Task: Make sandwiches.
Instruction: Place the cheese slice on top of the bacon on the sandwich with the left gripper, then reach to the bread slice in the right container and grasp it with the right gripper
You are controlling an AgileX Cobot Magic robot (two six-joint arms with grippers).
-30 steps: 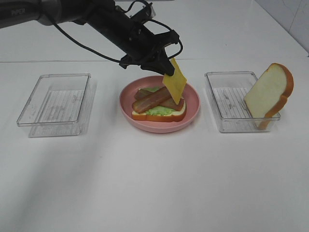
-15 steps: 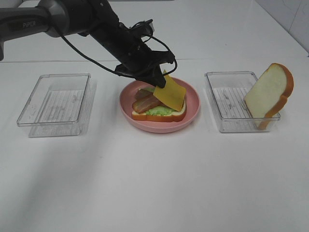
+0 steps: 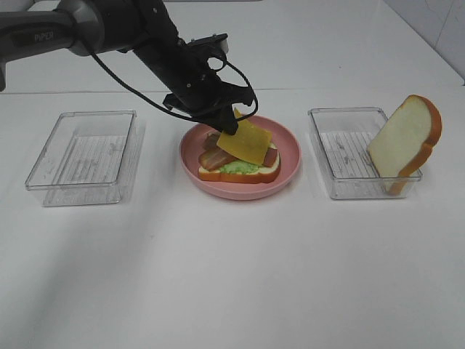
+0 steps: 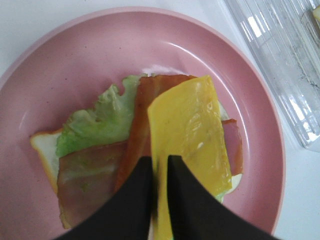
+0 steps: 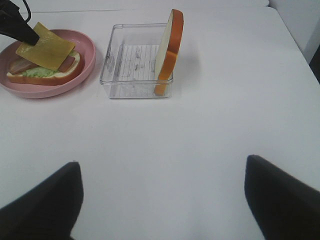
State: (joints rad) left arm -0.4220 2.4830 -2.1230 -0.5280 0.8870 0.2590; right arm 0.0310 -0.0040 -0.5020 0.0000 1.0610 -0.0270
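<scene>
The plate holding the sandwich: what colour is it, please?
The plate is pink, clearest in the left wrist view.

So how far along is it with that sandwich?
Done: bottom bread, lettuce and bacon are stacked on the pink plate. In hand: the cheese slice lies tilted over the bacon, its edge pinched in the left hand. Left: let go, then add the last bread slice, which leans in the right clear tray.

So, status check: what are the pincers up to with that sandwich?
Left pincer pinching cheese slice, laid on bacon of open sandwich. Right pincer open, empty. Bread slice leaning in right tray. Nothing blocking.
</scene>
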